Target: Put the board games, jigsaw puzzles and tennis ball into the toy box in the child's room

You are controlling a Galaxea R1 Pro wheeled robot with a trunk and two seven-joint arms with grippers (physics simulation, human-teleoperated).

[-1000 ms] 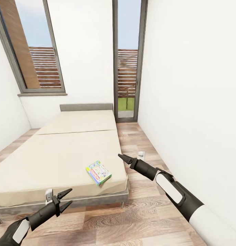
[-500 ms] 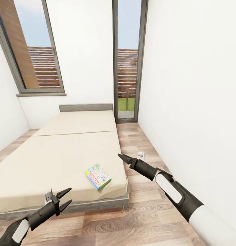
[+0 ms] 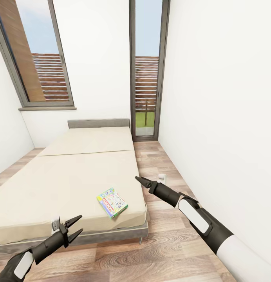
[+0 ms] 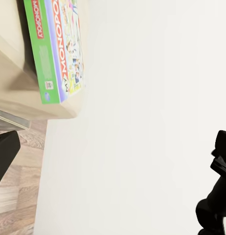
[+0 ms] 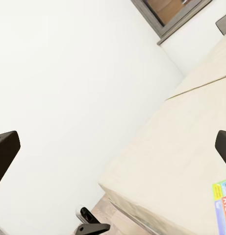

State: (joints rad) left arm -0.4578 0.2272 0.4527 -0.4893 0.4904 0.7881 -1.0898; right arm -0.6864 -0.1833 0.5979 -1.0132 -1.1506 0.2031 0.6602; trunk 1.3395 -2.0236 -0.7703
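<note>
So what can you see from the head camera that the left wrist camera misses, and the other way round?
Head view alone: both windows, the whole bed, the wooden floor around it, and both grippers, left open, right pointing at the bed corner. Left wrist view alone: the box lid close enough to read "Monopoly". Shared: the board game lying flat near the bed's corner, and the white wall.

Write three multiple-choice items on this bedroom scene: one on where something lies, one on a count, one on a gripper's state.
1. Where does the board game lie?
A. on the floor
B. on the bed near its foot corner
C. against the headboard

2. How many board games show on the bed?
A. one
B. two
C. three

3. How is the left gripper?
A. shut on the game
B. shut, empty
C. open, empty

Answers: 1 B, it rests flat on the mattress by the near corner. 2 A, a single colourful box shows. 3 C, its fingers are spread with nothing between them.
</note>
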